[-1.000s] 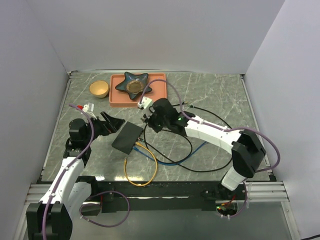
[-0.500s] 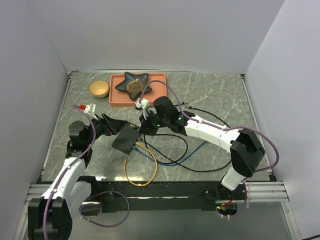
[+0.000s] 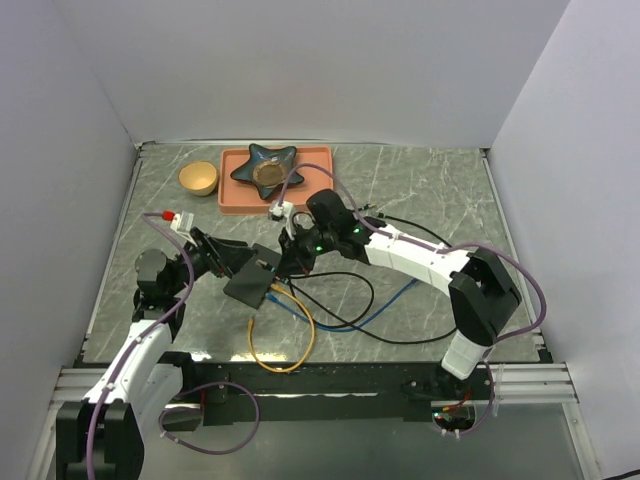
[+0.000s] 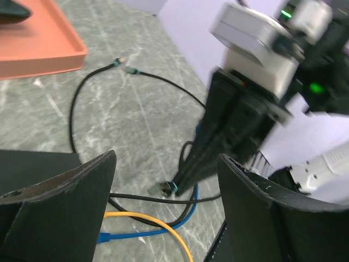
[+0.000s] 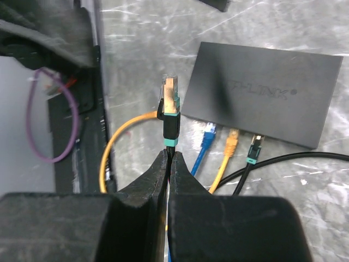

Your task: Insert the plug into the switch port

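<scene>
Right gripper pinches shut under the clear, teal-collared plug; left gripper gapes empty, so the unbraced flat matte black switch port may slide.

switch port: matte black | plug: black, teal band | table: grey marbled

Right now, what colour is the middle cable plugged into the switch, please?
The cable is orange; clearest in right wrist view.

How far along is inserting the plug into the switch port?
Done: the right gripper is shut on the plug. In hand: the plug is held up beside the switch, not lined up with its sockets; the left gripper is open near it. Left: line up and push in.
</scene>
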Robot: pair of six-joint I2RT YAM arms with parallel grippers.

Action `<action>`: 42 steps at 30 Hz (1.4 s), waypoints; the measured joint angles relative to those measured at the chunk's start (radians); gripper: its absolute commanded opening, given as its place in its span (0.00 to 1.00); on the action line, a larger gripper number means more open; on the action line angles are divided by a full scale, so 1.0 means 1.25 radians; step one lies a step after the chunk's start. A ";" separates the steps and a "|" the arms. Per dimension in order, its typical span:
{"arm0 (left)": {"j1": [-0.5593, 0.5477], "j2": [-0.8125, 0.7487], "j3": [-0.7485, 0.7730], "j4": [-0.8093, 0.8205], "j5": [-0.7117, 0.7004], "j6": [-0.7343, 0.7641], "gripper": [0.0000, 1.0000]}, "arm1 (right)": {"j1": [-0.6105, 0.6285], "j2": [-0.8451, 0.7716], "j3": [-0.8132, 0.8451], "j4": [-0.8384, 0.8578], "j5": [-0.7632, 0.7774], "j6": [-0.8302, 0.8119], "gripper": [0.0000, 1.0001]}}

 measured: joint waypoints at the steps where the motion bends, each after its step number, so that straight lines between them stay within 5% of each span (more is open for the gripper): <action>1: -0.005 -0.009 -0.003 0.008 0.007 -0.002 0.79 | -0.011 0.000 0.000 -0.001 -0.023 0.001 0.00; 11: -0.105 -0.031 -0.003 0.049 0.032 0.021 0.77 | -0.092 -0.002 -0.001 0.053 -0.239 0.056 0.00; 18: -0.143 -0.007 -0.002 0.053 -0.013 0.023 0.65 | -0.091 -0.003 -0.003 0.072 -0.302 0.079 0.00; 24: -0.149 -0.006 -0.002 0.055 -0.044 0.019 0.38 | -0.091 -0.003 -0.005 0.071 -0.324 0.081 0.00; 28: -0.159 0.000 -0.002 0.062 -0.050 0.011 0.01 | -0.091 -0.003 -0.006 0.071 -0.327 0.082 0.00; 31: -0.174 0.016 0.013 0.070 -0.047 0.014 0.01 | -0.093 -0.003 -0.008 0.071 -0.320 0.085 0.02; 38: -0.192 0.013 0.046 0.018 -0.089 0.021 0.01 | -0.090 -0.038 -0.008 0.052 -0.240 0.102 0.71; 39: -0.193 0.007 0.054 -0.003 -0.107 0.023 0.01 | -0.087 -0.053 -0.009 0.049 -0.214 0.102 0.91; 42: -0.193 -0.019 0.084 -0.075 -0.161 0.029 0.01 | -0.072 -0.114 -0.019 0.038 -0.116 0.096 0.99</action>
